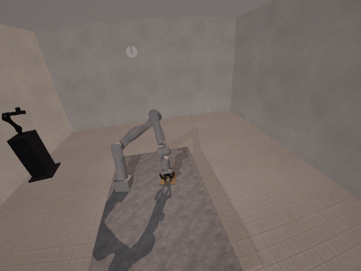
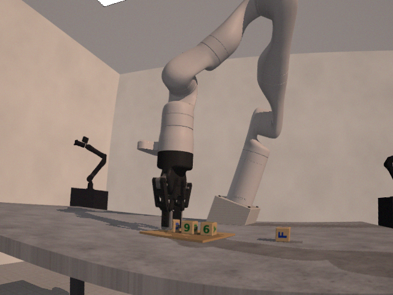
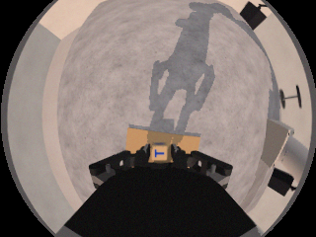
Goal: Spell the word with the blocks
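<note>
A tan mat (image 2: 187,236) lies on the grey table; it also shows in the top view (image 1: 167,182). Three wooden blocks stand on it in a row, side by side: a left block (image 2: 175,225), a middle block (image 2: 189,227) and a right block (image 2: 208,228), the last two with green marks on their near faces. My gripper (image 2: 171,224) reaches straight down around the left block with its fingers open. In the wrist view this block (image 3: 160,152) shows a blue letter on top, between the fingers. A fourth block with a blue F (image 2: 282,234) lies on the table, off the mat, to the right.
The arm's base (image 2: 233,211) stands on the table behind the mat. A black pedestal with a dark arm (image 2: 88,196) stands far to the left beyond the table. Another black stand (image 2: 385,211) is at the right edge.
</note>
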Controlling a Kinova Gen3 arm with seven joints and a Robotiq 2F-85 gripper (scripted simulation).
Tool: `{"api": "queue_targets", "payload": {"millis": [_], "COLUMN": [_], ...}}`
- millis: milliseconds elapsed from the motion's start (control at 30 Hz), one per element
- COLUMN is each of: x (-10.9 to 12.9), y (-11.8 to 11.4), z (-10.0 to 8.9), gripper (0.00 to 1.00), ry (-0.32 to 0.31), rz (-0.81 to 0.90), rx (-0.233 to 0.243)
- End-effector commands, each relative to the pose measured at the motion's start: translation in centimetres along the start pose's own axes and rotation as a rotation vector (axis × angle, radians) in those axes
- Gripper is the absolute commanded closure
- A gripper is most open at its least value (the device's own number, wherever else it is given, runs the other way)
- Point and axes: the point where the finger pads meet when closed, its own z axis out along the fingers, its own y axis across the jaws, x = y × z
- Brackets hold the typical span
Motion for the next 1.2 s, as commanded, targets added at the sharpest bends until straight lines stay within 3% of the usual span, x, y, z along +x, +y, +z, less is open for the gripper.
{"api": "queue_targets", "payload": {"millis": [0, 133, 200, 567, 867, 900, 1167], "x": [0.0, 0.0, 0.0, 0.0, 0.0, 0.0, 0.0], "y": [-0.2, -0.2, -0.2, -0.2, -0.2, -0.2, -0.2], "z": [-0.8, -2.5, -2.5, -7.9, -8.7, -8.7, -8.7], "gripper": [0.59, 0.59, 0.59, 0.59, 0.59, 0.00, 0.00], "ry": [0.001, 0.001, 0.001, 0.001, 0.001, 0.001, 0.001], "rz": [-0.001, -0.001, -0.001, -0.001, -0.001, -0.001, -0.001], "rx": [0.007, 0.007, 0.007, 0.007, 0.007, 0.007, 0.007]}}
